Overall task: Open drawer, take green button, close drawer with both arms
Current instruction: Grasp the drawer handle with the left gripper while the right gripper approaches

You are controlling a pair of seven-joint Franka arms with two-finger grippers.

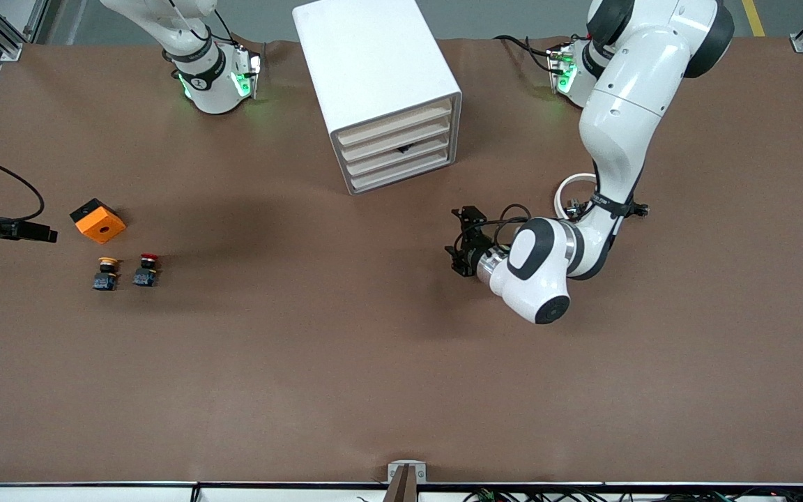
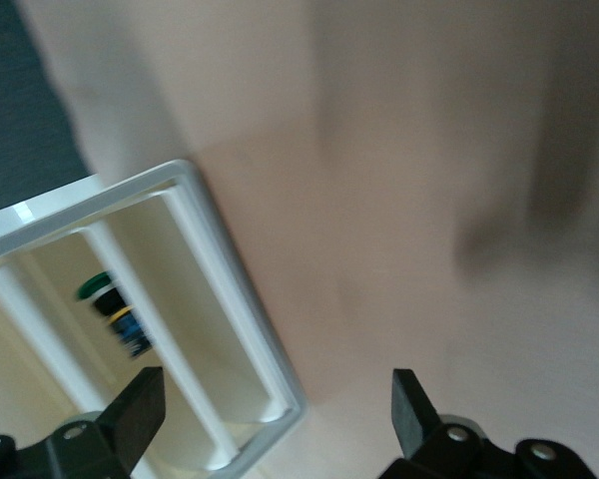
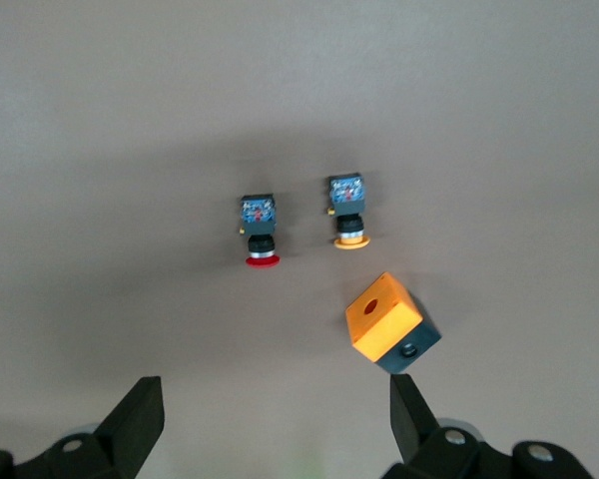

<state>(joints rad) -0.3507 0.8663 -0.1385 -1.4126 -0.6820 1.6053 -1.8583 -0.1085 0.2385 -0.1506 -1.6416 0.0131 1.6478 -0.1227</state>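
Observation:
The white drawer cabinet (image 1: pixel 380 77) stands at the robots' side of the table, its drawer fronts (image 1: pixel 399 148) closed. In the left wrist view the green-capped button (image 2: pixel 102 288) shows inside the cabinet (image 2: pixel 235 299), between its white rails. A dark speck at one drawer front (image 1: pixel 403 148) may be that button. My left gripper (image 1: pixel 460 242) is open and empty, over the table in front of the cabinet and apart from it; it also shows in the left wrist view (image 2: pixel 278 394). My right gripper (image 1: pixel 49 235) is open and empty beside the orange box; it also shows in the right wrist view (image 3: pixel 275 394).
An orange box (image 1: pixel 98 221) on a black base, a yellow-capped button (image 1: pixel 106 272) and a red-capped button (image 1: pixel 146 270) lie toward the right arm's end. They also show in the right wrist view: the box (image 3: pixel 383 317), the yellow button (image 3: pixel 349 215) and the red button (image 3: pixel 260 232).

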